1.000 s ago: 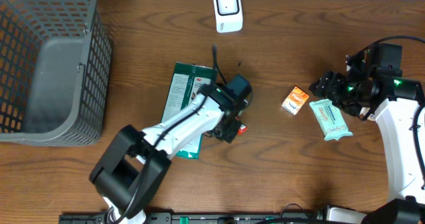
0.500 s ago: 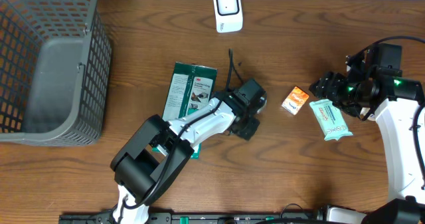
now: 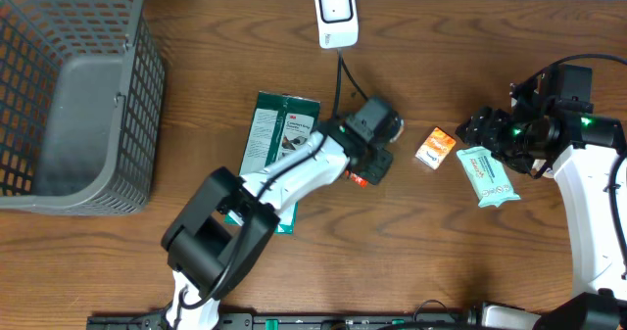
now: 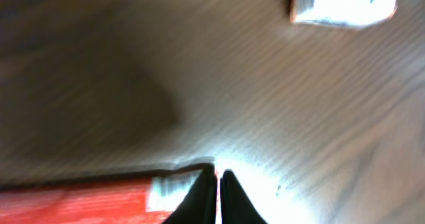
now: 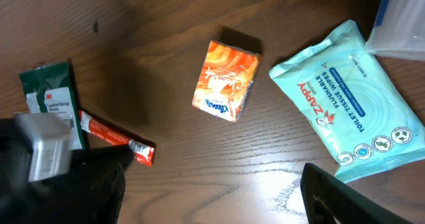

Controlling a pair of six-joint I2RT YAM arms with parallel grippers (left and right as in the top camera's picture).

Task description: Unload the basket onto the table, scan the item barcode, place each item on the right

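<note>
My left gripper [image 4: 217, 184] has its jaws pressed right together, only a hairline showing between the tips. The red sachet [image 4: 80, 199] is right there: its white sealed end tucks in behind one fingertip [image 4: 199, 196], touching it. The strip shows me its flat face and not its edge, so I can't tell whether I've pinched it or am only resting on it.

It sits well short of the white scanner [image 3: 335, 15], nearly straight out in front of it on the bare wood and a little to that unit's right-arm side.

I judge it to be very light, thin and floppy, with a slick wrapper that will slide on the table rather than lift. A grip at the very end would let the rest droop and twist away from the scanner's window. I'd take it across the narrow width, a bit in from the white seal, firmly enough that it can't slip.

From the right wrist it looks like a long, narrow orange-red stick with a pale band and small print at one end. I can't make out a barcode on the face that's up.

My right gripper [image 3: 487, 131] stands wide with nothing in it, far off to the scanner's right.
</note>
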